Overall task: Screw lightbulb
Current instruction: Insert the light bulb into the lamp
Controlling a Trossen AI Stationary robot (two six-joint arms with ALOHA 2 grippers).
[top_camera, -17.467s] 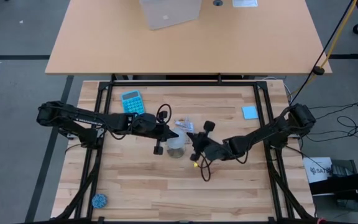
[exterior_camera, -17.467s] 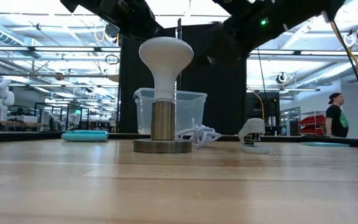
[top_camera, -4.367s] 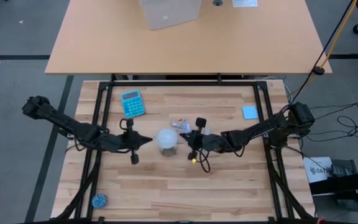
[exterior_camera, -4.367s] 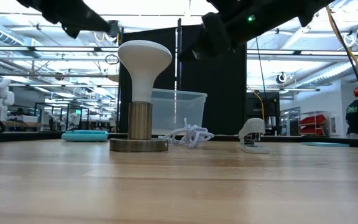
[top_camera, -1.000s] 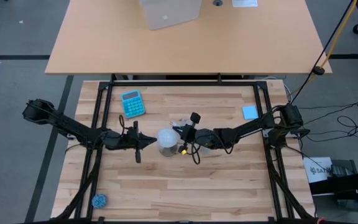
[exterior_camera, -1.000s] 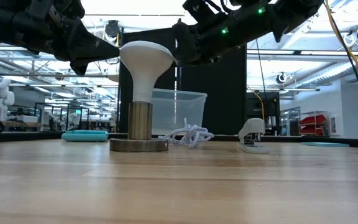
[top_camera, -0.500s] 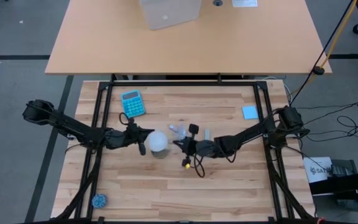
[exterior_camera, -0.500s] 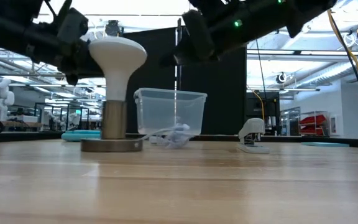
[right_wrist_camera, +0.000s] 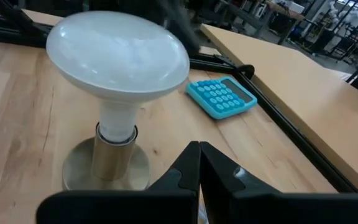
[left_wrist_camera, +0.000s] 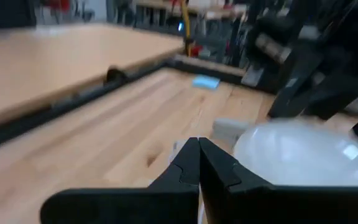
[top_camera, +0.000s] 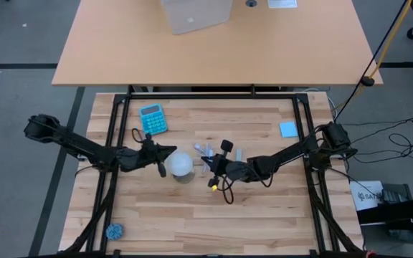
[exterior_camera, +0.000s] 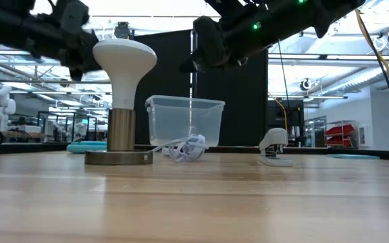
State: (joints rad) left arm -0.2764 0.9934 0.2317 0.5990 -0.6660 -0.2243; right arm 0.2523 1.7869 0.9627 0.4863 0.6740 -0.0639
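Note:
The white lightbulb (top_camera: 182, 163) stands upright with its screw base in a metal socket (exterior_camera: 120, 129), which stands on a round base disc (exterior_camera: 119, 158) in the middle of the table. My left gripper (top_camera: 171, 150) is shut, its tip right at the dome's far left edge (left_wrist_camera: 291, 149). My right gripper (top_camera: 205, 167) is shut and stands a little to the right of the bulb, pointing at it (right_wrist_camera: 118, 56) with a gap between. A white cord (exterior_camera: 184, 148) lies bunched beside the disc. My left gripper has its shut fingertips (left_wrist_camera: 199, 155) level beside the rim of the bulb's dome (left_wrist_camera: 260, 146), coming from the table's left. I cannot tell whether they touch the dome.
A teal calculator (top_camera: 153, 118) lies at the far left and a blue pad (top_camera: 287, 129) at the far right. A small grey bar (top_camera: 236, 154) lies by the cord. A blue ball (top_camera: 113, 231) sits at the near left corner. Black frame rails (top_camera: 120, 129) border the table.
The bulb with its socket and disc has slid a short way toward the table's left edge, still upright, dragging the cord along. My right gripper has followed it leftward, then stopped short of it. My left gripper's tip has moved toward the left edge.

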